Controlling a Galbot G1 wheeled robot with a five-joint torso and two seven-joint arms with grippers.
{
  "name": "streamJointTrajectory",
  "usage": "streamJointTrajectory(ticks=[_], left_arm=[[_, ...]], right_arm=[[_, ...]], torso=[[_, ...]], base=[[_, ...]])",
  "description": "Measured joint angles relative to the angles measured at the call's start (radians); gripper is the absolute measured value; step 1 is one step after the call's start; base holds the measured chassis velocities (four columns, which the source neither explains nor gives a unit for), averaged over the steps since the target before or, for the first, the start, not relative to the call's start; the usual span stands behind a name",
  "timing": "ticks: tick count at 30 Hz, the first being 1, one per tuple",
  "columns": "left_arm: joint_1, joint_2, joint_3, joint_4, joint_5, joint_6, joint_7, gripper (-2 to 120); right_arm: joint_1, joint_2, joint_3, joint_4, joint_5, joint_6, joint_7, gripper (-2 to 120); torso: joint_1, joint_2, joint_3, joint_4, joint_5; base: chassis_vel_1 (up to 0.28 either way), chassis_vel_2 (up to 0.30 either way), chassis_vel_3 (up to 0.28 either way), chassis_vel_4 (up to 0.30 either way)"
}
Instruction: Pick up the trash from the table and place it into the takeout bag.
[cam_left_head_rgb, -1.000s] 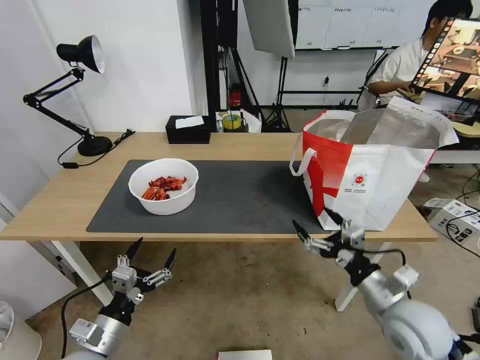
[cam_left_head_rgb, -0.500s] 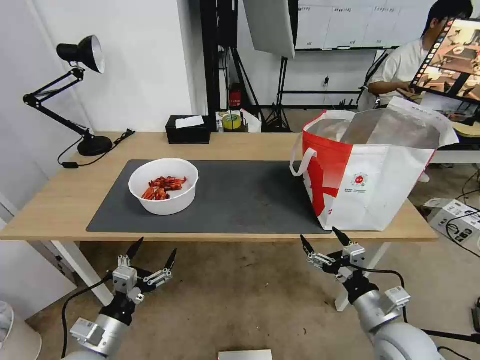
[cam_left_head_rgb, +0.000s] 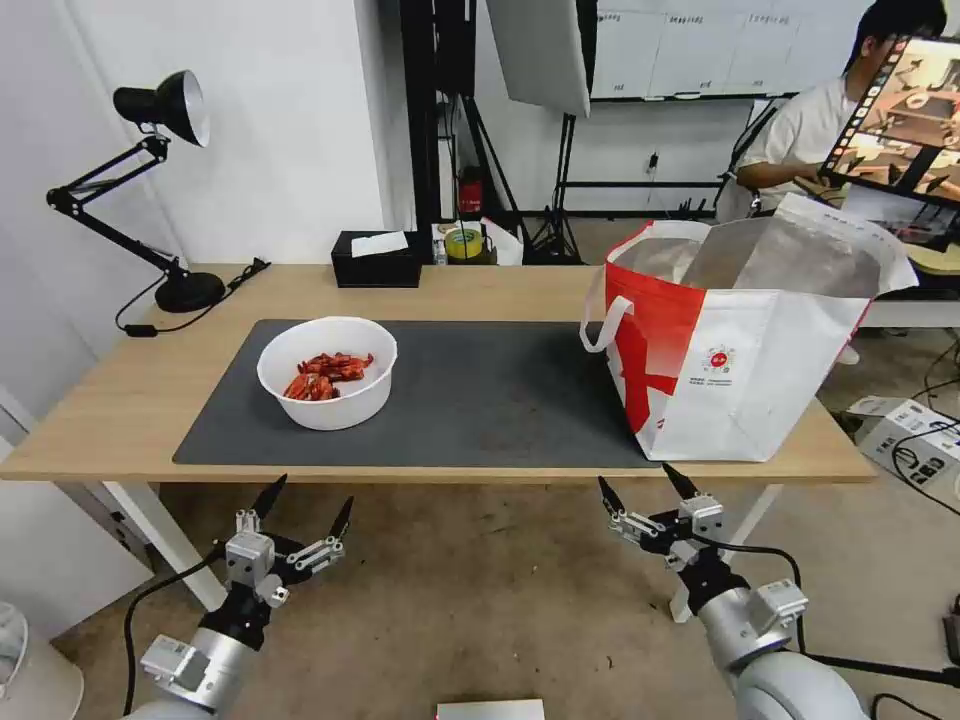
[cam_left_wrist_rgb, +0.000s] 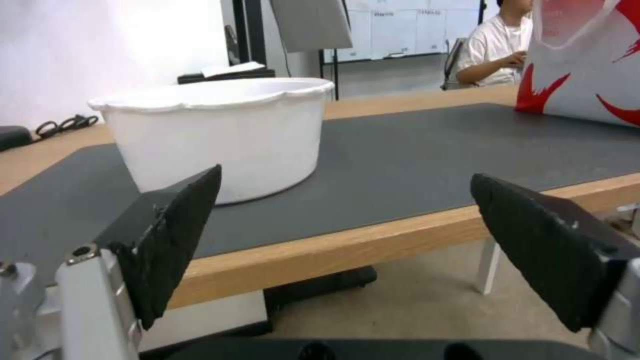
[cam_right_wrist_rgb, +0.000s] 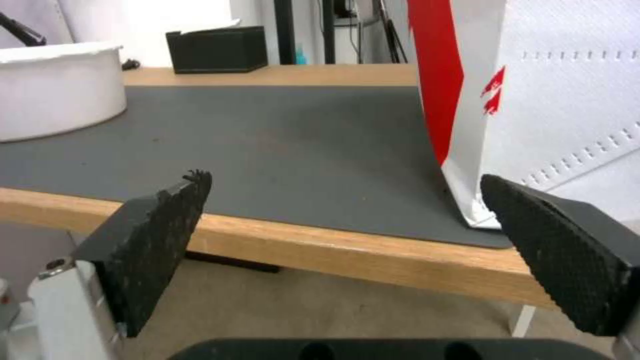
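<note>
White plastic, thin-walled and probably light, the bowl (cam_left_head_rgb: 327, 372) of red crayfish shells (cam_left_head_rgb: 327, 375) sits at the left of the dark mat (cam_left_head_rgb: 480, 400) on the table (cam_left_head_rgb: 120, 400), ahead of my left gripper (cam_left_head_rgb: 305, 510), which is held in front of the table edge with fingers spread wide. I judge the scalloped rim the best hold: pinched elsewhere, the wall may flex and the loose shells spill if tipped. Right: takeout bag (cam_left_head_rgb: 740, 350), standing open; my right gripper (cam_left_head_rgb: 640, 492), fingers likewise wide, in front of it.

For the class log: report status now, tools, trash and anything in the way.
Left tool and right tool open, empty, in front of the table edge. Bowl of crayfish shells on the mat, untouched. Takeout bag open. Nothing in the way.
</note>
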Motion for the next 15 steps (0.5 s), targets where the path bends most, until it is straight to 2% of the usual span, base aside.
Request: streamJointTrajectory(ticks=[8,15], left_arm=[[-0.007,0.018,-0.008,-0.014,-0.022,0.006,-0.001,100],[-0.093,0.105,-0.025,-0.026,-0.109,0.048,-0.030,100]], right_arm=[[0.000,-0.001,0.001,0.000,0.001,-0.001,0.000,100],[0.001,-0.002,0.001,0.000,0.002,-0.002,0.000,100]], torso=[[0.000,0.000,0.000,0.0000,0.0000],[0.000,0.000,0.000,-0.0001,-0.0002]], base=[[0.000,0.000,0.000,0.000],[0.000,0.000,0.000,0.000]])
